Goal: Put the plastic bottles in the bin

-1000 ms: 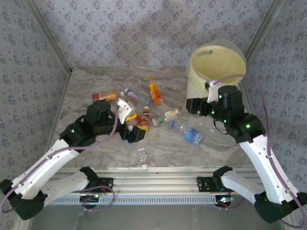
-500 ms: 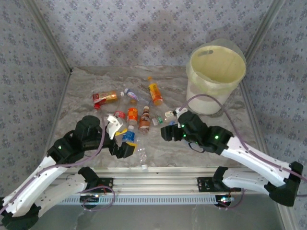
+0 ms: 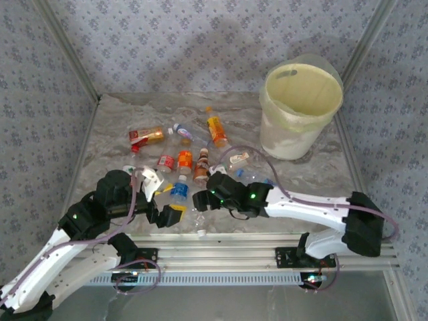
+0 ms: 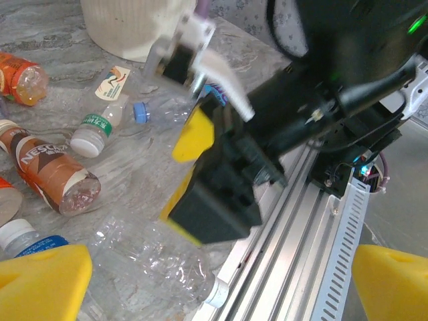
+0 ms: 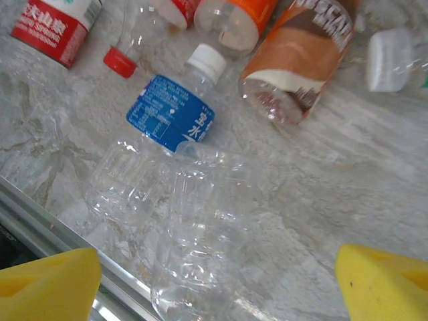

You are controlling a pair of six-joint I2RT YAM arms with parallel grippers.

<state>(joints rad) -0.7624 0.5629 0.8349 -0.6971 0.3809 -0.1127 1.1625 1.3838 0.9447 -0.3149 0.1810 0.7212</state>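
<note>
A crushed clear bottle (image 3: 197, 218) with a white cap lies by the table's front edge. My right gripper (image 3: 200, 200) hovers over it, open, and its yellow fingertips straddle the clear bottle (image 5: 200, 234) without touching. My left gripper (image 3: 160, 198) is open and empty just to the left. It looks down on the same clear bottle (image 4: 154, 254) and on a finger (image 4: 214, 200) of the right gripper. Further back lie a blue-labelled bottle (image 5: 170, 114), a brown bottle (image 5: 301, 60), a red-labelled bottle (image 5: 57, 23) and several orange ones (image 3: 215, 130). The bin (image 3: 301, 120) stands at the far right.
The aluminium rail (image 4: 314, 254) runs along the front edge right beside the clear bottle. A red-capped bottle lies near the blue-labelled bottle. Patterned walls enclose the table on three sides.
My right arm has swung from the bin down and left to the clear bottle at the front edge, its fingers spreading wider. My left arm has drawn back toward the front left.
</note>
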